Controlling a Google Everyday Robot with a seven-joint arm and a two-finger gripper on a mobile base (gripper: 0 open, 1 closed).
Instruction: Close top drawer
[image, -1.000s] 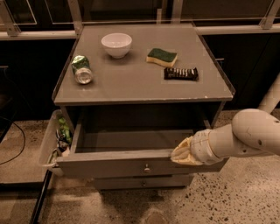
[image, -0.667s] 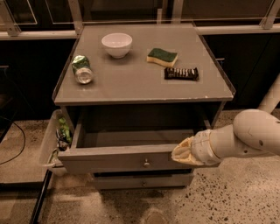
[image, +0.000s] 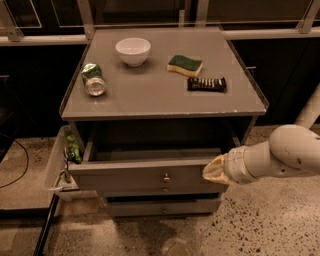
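The top drawer is a wide grey box drawer with a flat front panel and a small round metal knob at its centre. It stands partly pulled out from the grey cabinet. My gripper comes in from the right on a white arm. Its tan tip rests against the right end of the drawer front. The drawer's inside looks dark and empty.
On the cabinet top lie a white bowl, a green can on its side, a green-yellow sponge and a dark snack bar. Two lower drawers sit below. A clear bin hangs at the left side.
The top drawer has slid a little way into the cabinet, with my gripper following against its front's right end.
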